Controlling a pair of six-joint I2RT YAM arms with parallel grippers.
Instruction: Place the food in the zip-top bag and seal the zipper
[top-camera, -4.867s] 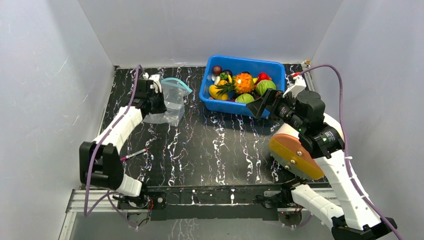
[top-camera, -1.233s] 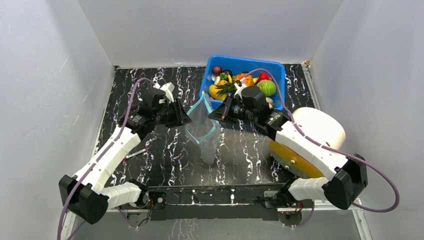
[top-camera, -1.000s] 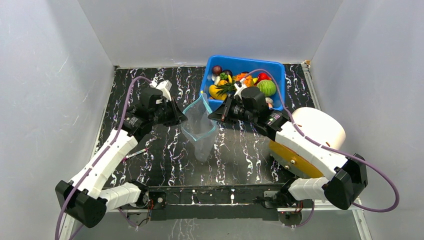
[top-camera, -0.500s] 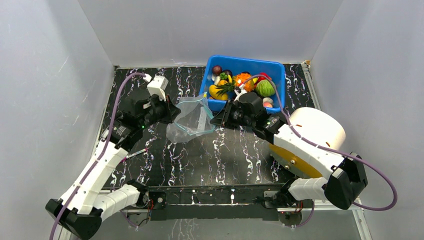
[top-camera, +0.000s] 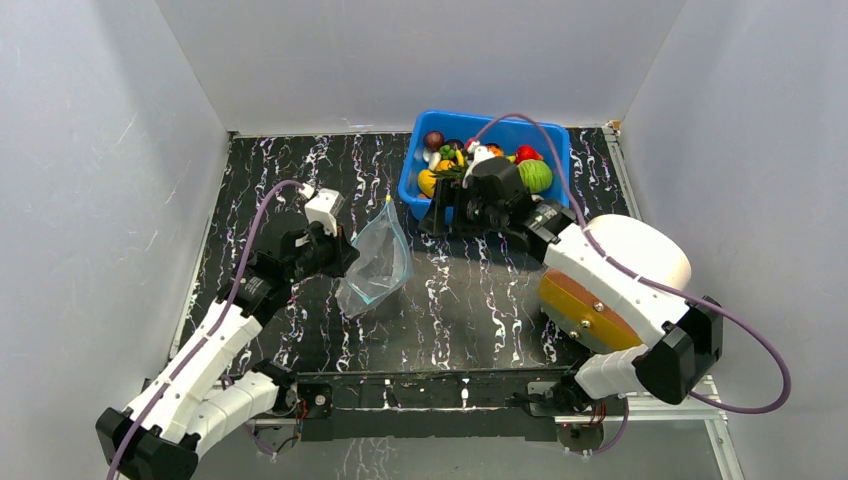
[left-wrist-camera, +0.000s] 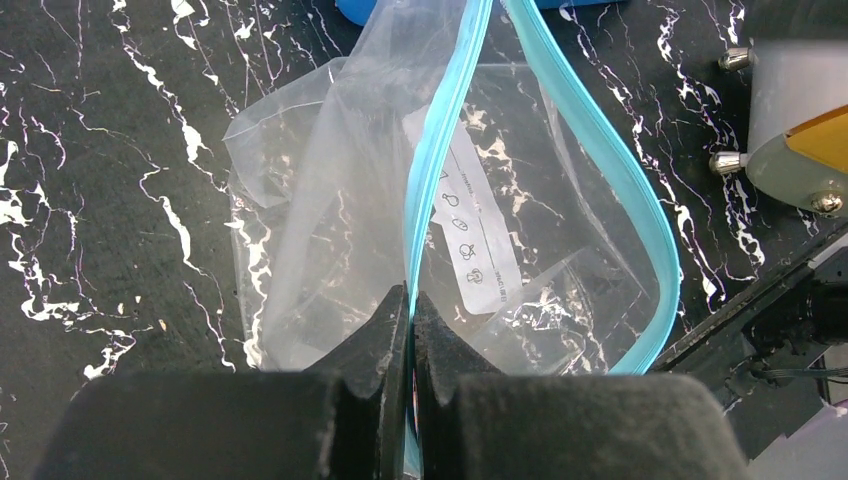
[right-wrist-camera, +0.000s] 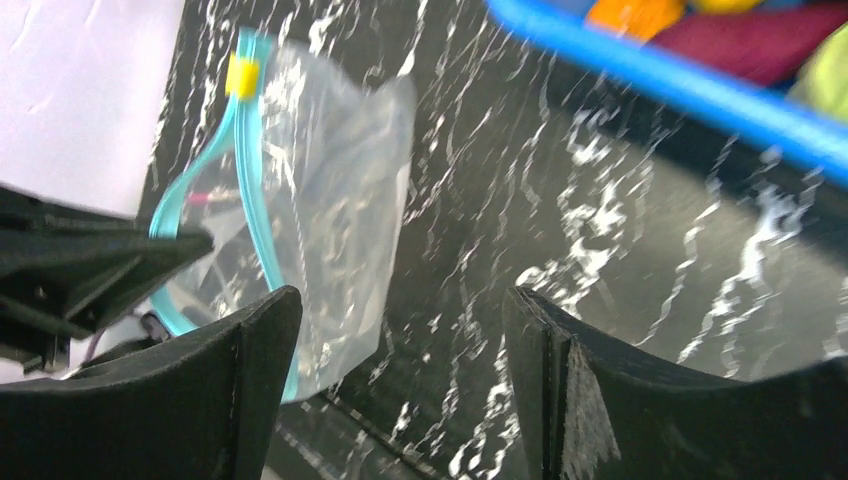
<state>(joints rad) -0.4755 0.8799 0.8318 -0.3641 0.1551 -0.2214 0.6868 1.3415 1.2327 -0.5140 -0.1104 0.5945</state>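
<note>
- The left gripper (left-wrist-camera: 408, 300) has its jaws pressed together, pinching the zipper (left-wrist-camera: 440, 170) of the bag (left-wrist-camera: 350, 200) at one point of the teal strip.
- Ahead of that pinch the strip splits. One side runs straight away from the fingertips, and the other bows out to the right in a wide loop, so the mouth gapes.
- The clear, crinkled body of the bag spreads out ahead of the left gripper and to its left, over the black marbled table (top-camera: 470, 300). A white printed label (left-wrist-camera: 475, 230) shows through the plastic just beyond the fingertips.
- From above, the bag (top-camera: 375, 265) sits just to the right of the left gripper (top-camera: 335, 255), with a small yellow slider (top-camera: 386, 201) at the far end of the strip.
- The right gripper (right-wrist-camera: 395, 300) has its jaws spread wide, with nothing between them.
- In the right wrist view the bag (right-wrist-camera: 330, 170) lies ahead of that gripper and towards its left finger, not touching either finger. The teal strip (right-wrist-camera: 250, 200) and yellow slider (right-wrist-camera: 241, 76) are on the bag's left side.
- The blue bin (top-camera: 545, 135) stands just beyond the right gripper (top-camera: 440, 215). Its rim (right-wrist-camera: 680, 85) crosses the upper right of the wrist view.
- The food (top-camera: 535, 175) lies piled in the bin, well apart from the bag. Orange and dark red pieces (right-wrist-camera: 760, 40) show over the rim.
</note>
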